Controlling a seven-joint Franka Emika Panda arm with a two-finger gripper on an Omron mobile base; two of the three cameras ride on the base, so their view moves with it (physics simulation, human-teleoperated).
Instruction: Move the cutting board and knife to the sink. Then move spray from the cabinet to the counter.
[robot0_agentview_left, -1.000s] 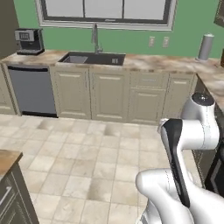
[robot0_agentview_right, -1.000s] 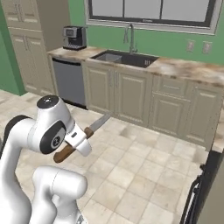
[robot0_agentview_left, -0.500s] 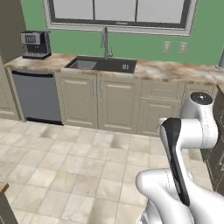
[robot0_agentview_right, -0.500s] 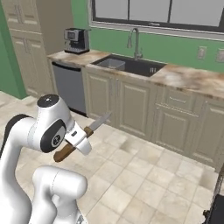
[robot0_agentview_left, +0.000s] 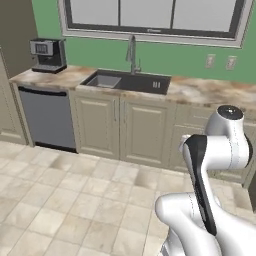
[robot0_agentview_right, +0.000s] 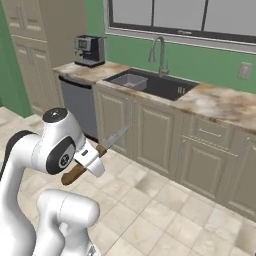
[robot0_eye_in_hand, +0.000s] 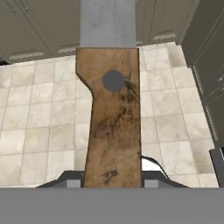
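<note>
My gripper (robot0_agentview_right: 91, 158) is shut on the knife (robot0_agentview_right: 98, 152), held in the air over the floor in front of the arm. Its silver blade (robot0_agentview_right: 115, 138) points up toward the counter and its brown handle (robot0_agentview_right: 74, 173) sticks out below. In the hand view the wooden handle (robot0_eye_in_hand: 113, 122) runs up between the fingertips (robot0_eye_in_hand: 71, 176), with the grey blade (robot0_eye_in_hand: 107, 24) beyond it. The dark sink (robot0_agentview_left: 125, 82) (robot0_agentview_right: 150, 85) is set in the marbled counter (robot0_agentview_left: 205, 91) (robot0_agentview_right: 215, 101) ahead. The cutting board, spray and cabinet are out of view.
A faucet (robot0_agentview_left: 132, 50) (robot0_agentview_right: 159, 49) rises behind the sink. A coffee machine (robot0_agentview_left: 47, 54) (robot0_agentview_right: 89, 50) stands at the counter's left end above a grey dishwasher (robot0_agentview_left: 47, 117). A tall beige pantry (robot0_agentview_right: 30, 45) stands at far left. Tiled floor (robot0_agentview_left: 75, 200) lies between me and the cabinets.
The whole scene has shifted: the base has driven closer to the sink counter, which looks larger and nearer. The knife stays in the gripper, held the same way.
</note>
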